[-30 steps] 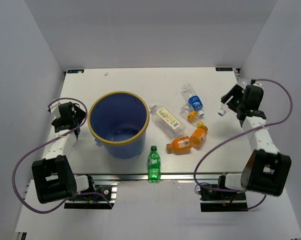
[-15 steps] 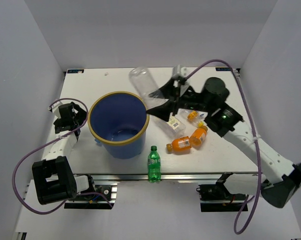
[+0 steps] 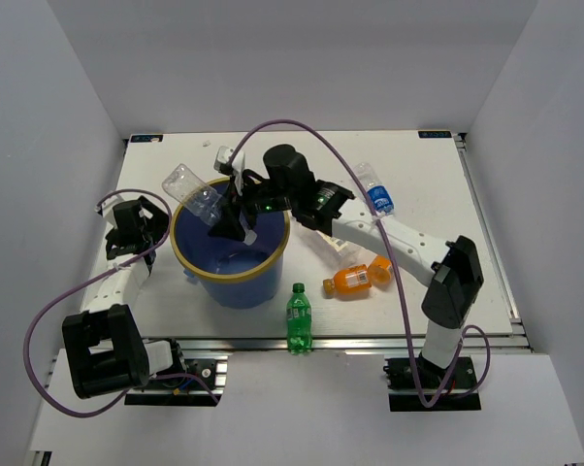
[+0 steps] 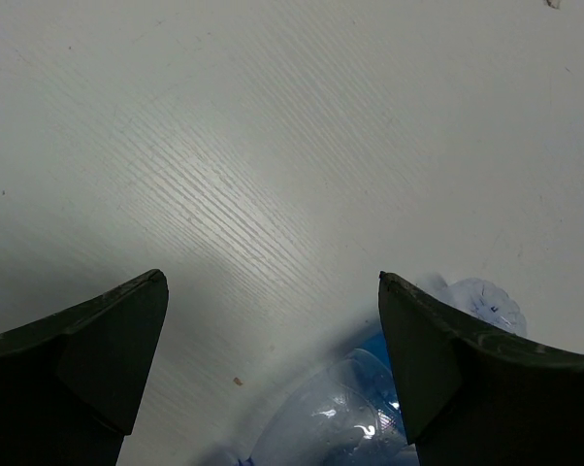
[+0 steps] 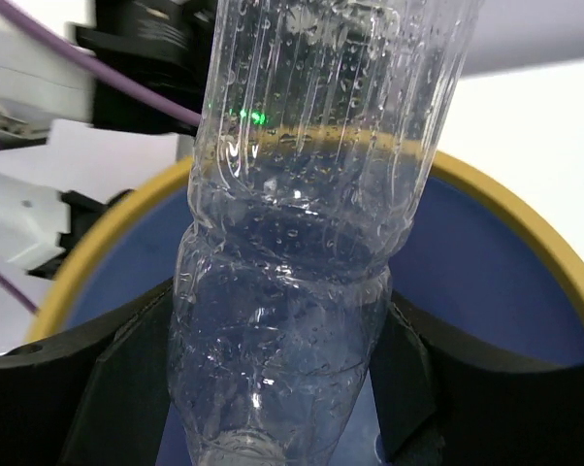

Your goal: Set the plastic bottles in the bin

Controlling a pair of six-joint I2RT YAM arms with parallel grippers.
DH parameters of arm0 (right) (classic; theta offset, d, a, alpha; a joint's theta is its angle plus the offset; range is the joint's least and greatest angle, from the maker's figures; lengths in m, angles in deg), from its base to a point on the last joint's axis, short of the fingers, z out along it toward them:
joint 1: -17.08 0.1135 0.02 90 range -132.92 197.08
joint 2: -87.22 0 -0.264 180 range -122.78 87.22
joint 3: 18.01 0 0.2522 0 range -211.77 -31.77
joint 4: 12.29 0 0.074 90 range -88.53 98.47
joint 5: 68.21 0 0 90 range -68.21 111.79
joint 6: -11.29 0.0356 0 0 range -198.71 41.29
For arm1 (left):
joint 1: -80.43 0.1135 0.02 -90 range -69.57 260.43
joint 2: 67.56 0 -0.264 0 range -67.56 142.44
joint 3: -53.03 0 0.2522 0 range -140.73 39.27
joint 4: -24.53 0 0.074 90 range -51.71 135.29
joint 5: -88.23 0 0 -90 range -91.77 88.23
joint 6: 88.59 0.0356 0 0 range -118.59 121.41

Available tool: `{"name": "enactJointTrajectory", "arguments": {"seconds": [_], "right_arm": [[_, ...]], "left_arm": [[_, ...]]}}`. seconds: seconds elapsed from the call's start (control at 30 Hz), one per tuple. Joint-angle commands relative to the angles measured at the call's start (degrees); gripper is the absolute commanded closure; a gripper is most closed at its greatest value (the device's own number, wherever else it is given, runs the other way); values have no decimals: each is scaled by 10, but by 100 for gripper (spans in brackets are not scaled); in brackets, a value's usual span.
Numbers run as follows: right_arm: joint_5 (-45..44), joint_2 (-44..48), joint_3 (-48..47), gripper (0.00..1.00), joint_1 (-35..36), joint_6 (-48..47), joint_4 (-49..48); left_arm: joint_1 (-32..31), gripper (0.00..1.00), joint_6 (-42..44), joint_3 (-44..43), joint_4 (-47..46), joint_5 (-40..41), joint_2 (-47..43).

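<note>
Clear plastic fills the right wrist view: a clear bottle (image 5: 302, 243) is pinched across its lower body by the right gripper (image 5: 277, 379), one jaw on each side, neck end pointing down. From above, we see that arm stretched across the table (image 3: 418, 165), with the gripper over the mouth of the blue bin (image 3: 232, 278). The bottle slants up and away, so its base hangs out past the far-left rim.

We judge this to be the drop step for this bottle. The next move calls for spreading the jaws, but probably only after bringing the bottle more upright or further over the middle, or it could tip out over the rim.

A green bottle (image 3: 298, 314), an orange bottle (image 3: 351, 280) and a blue-labelled bottle (image 3: 375, 194) wait on the table. The left gripper (image 4: 271, 282) hangs spread wide and empty beside the bin.
</note>
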Motion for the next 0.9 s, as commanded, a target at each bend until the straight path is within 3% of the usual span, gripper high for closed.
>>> {"name": "enactJointTrajectory", "arguments": {"seconds": [0.0, 0.07, 0.1, 0.13, 0.4, 0.63, 0.87], "right_arm": [[-21, -2, -52, 38, 2, -11, 29], [-28, 0, -45, 31, 2, -8, 25], [-32, 3, -43, 17, 2, -8, 22], [-36, 9, -40, 11, 1, -8, 19], [-115, 63, 12, 11, 0, -2, 4], [-121, 124, 75, 11, -16, 13, -14], [-118, 179, 145, 11, -31, 13, -25]], "left_arm": [[3, 2, 9, 4, -8, -18, -16], [3, 2, 9, 3, -12, -24, -11], [3, 2, 9, 2, -12, -31, -10], [3, 2, 9, 1, -9, -37, -5], [3, 2, 16, 37, -73, -232, 24], [2, 2, 20, 48, -120, -363, 71], [-4, 2, 27, 52, -126, -380, 77]]}}
